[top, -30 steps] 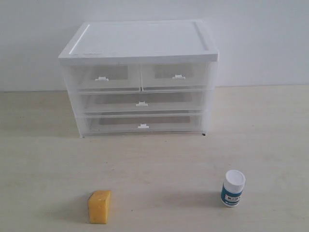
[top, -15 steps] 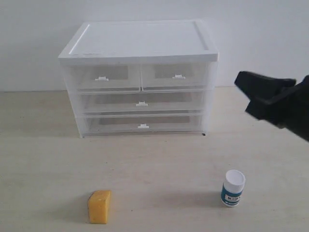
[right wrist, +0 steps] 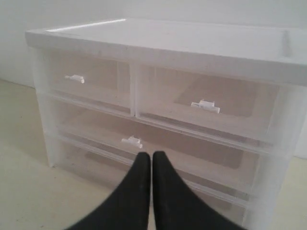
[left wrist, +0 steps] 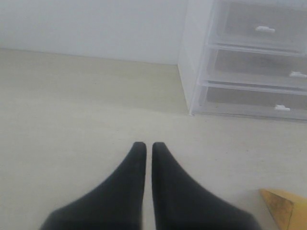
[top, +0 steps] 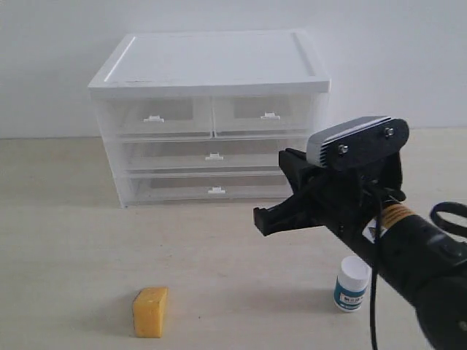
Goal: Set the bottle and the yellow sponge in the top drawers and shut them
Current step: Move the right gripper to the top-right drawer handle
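Observation:
The yellow sponge (top: 150,312) lies on the table at the front left; its corner (left wrist: 283,207) also shows in the left wrist view, off to one side of my left gripper (left wrist: 145,145). That gripper is shut and holds nothing. The bottle (top: 352,286) stands at the front right, partly behind my right arm. My right gripper (top: 261,219) hangs in front of the cabinet, shut and empty (right wrist: 145,155). Both top drawers, left (top: 155,117) and right (top: 268,114), are closed, and the right wrist view shows them as well (right wrist: 91,79) (right wrist: 206,103).
The white-topped cabinet (top: 211,62) stands at the back against a white wall. Below the top pair sit two closed full-width drawers (top: 214,155) (top: 216,189). My right arm and its wrist camera (top: 357,142) fill the right side of the exterior view.
My right arm has come in from the right edge and swung left and down to in front of the cabinet. The sponge, bottle and drawers have not moved.

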Available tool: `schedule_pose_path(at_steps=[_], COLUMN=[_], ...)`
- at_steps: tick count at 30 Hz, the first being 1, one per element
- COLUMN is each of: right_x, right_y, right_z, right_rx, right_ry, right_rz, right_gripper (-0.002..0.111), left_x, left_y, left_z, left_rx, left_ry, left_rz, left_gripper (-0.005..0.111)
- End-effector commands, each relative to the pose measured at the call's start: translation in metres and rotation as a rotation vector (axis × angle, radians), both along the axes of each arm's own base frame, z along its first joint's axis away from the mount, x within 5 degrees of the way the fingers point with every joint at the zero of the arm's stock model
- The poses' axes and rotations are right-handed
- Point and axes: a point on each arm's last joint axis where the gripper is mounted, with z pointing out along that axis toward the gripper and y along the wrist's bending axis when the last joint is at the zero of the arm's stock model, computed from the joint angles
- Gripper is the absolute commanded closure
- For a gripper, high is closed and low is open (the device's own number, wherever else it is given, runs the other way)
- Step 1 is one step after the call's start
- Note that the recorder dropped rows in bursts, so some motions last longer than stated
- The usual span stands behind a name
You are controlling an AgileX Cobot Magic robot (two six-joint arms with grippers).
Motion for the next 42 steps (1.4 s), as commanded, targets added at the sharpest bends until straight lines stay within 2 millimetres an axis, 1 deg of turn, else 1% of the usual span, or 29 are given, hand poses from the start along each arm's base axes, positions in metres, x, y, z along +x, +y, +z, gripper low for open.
schedule_pose_path(at_steps=[1,3,5,10,12,18,22,23,28,36,42], right_x=[0.009,0.016,0.022,0.033,0.037,0.048,0.058,0.06,0.07,0.081,0.088], right_y=[0.01,0.014,0.017,0.026,0.03,0.037,0.044,0.045,0.047,0.056,0.059], right_z=[-0.008,-0.013,-0.018,-0.025,-0.027,-0.024,-0.025,-0.025,-0.029,-0.03,-0.035], right_rx=[0.014,0.016,0.025,0.063,0.07,0.1,0.083,0.083,0.072,0.038,0.036], right_ry=[-0.04,-0.037,-0.037,-0.045,-0.047,-0.08,-0.093,-0.097,-0.096,-0.128,-0.127], right_rz=[-0.06,-0.082,-0.107,-0.116,-0.117,-0.151,-0.173,-0.182,-0.246,-0.27,-0.297], right_gripper=[0.108,0.107,0.102,0.069,0.062,0.053,0.044,0.043,0.043,0.043,0.043], left_x=[0.0,0.0,0.0,0.0,0.0,0.0,0.0,0.0,0.0,0.0,0.0], left_y=[0.0,0.0,0.0,0.0,0.0,0.0,0.0,0.0,0.0,0.0,0.0], left_z=[-0.001,-0.001,-0.001,-0.001,-0.001,-0.001,-0.001,-0.001,-0.001,-0.001,-0.001], left_rx=[0.001,0.001,0.001,0.001,0.001,0.001,0.001,0.001,0.001,0.001,0.001], left_ry=[-0.002,-0.002,-0.002,-0.002,-0.002,-0.002,-0.002,-0.002,-0.002,-0.002,-0.002], left_rz=[-0.003,-0.003,-0.003,-0.003,-0.003,-0.003,-0.003,-0.003,-0.003,-0.003,-0.003], left_gripper=[0.103,0.103,0.103,0.103,0.103,0.103,0.103,0.103,0.103,0.103,0.103])
